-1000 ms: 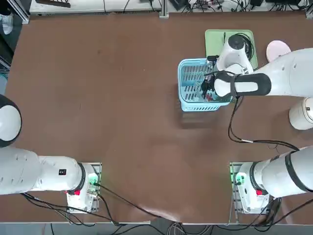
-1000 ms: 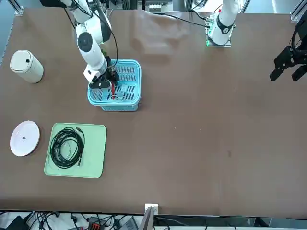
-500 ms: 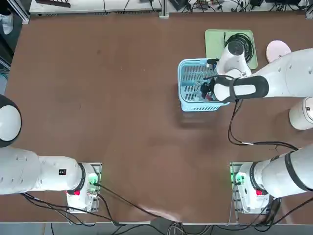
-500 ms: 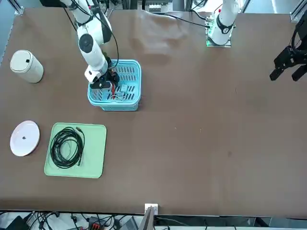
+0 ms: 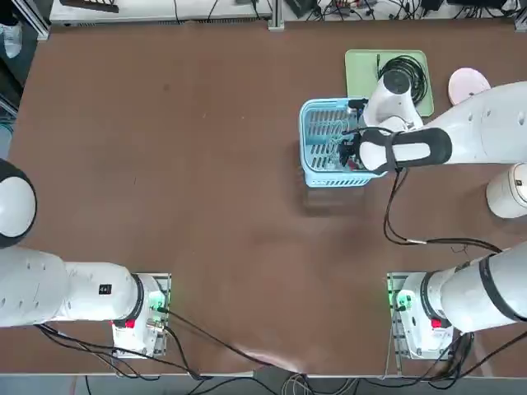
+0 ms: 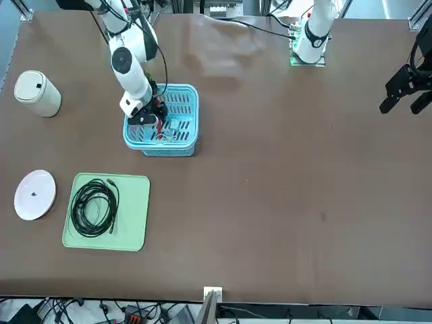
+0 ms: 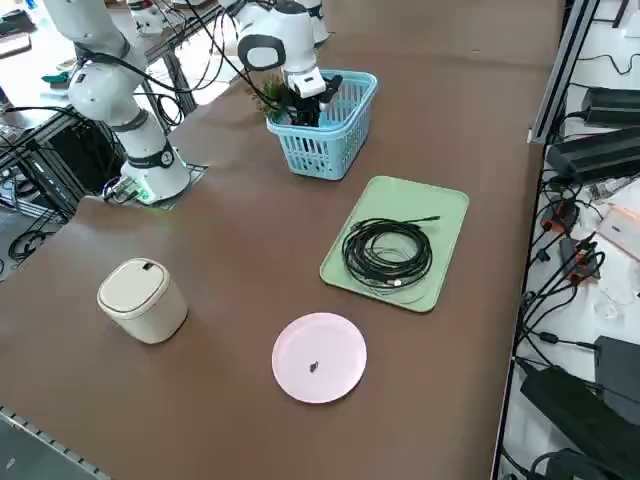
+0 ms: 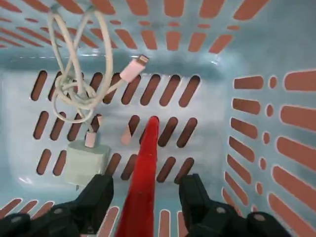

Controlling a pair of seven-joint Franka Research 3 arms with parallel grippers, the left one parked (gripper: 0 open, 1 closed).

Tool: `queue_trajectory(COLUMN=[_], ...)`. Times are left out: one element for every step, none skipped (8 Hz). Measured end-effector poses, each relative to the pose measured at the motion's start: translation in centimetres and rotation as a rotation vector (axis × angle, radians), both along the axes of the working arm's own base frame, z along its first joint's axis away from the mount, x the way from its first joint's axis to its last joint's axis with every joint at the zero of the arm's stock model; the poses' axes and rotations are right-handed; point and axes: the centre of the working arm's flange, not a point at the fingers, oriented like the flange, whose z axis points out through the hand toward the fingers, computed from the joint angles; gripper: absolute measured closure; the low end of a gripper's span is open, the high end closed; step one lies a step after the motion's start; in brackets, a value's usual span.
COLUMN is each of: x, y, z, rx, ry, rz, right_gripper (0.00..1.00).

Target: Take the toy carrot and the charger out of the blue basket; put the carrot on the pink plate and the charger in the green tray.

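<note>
Table [image 5: 206, 206]: brown, smooth, spread under everything listed here; seen left to right from overhead.
Basket [image 7: 325, 155]: light blue plastic, slatted sides and base; standing upright, holding both carrot and charger.
Charger [image 8: 86, 163]: small pale block with white cable; lying on the basket floor, left of the carrot from overhead, outside the claw's gap.
Charger cable [image 8: 108, 54]: thin, white, looped loosely inside the basket; ending in a pale pink plug [image 8: 132, 70] with a metal tip.
Carrot [image 8: 148, 163]: slim, tapered, glossy red toy; inside the basket, narrow end pointing away from the wrist, body running between the two black fingertips.
Carrot top [image 7: 271, 90]: green, leafy; showing at the basket's edge in the right side view.
Right gripper [image 8: 146, 183]: black, two-fingered; reaching down into the basket, on the side toward its own arm. Jaws apart, one on each side of the carrot, with space visible beside it; not clamped.
Right arm [image 5: 486, 123]: white with dark bands; extending over the table from the right, wrist above the basket.
Tray [image 7: 430, 190]: flat, pale green, rectangular, rounded corners; beyond the basket, charger not on it.
Coiled cable [image 7: 355, 250]: black, wound in a loose ring; resting on the tray.
Plate [image 7: 320, 358]: small, round, pale pink; near the tray, to its right, carrot not on it.
Canister [image 7: 145, 300]: white, cylindrical, lidded; farthest right, well apart from the basket.
</note>
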Motion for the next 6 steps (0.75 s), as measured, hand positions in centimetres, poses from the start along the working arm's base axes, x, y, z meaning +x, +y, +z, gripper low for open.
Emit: queue_trajectory(x=[-0.05, -0.1, -0.22, -0.42, -0.6, -0.68], y=[0.04, 0.09, 0.29, 0.62, 0.88, 1.0], z=[-0.02, -0.04, -0.05, -0.07, -0.11, -0.16], rx=[0.0, -0.001, -0.001, -0.001, -0.002, -0.002], ry=[0.001, 0.001, 0.002, 0.003, 0.004, 0.005], rz=[0.0, -0.006, -0.014, -0.017, -0.018, -0.02], right_gripper=[0.17, 0.17, 0.17, 0.19, 0.22, 0.31])
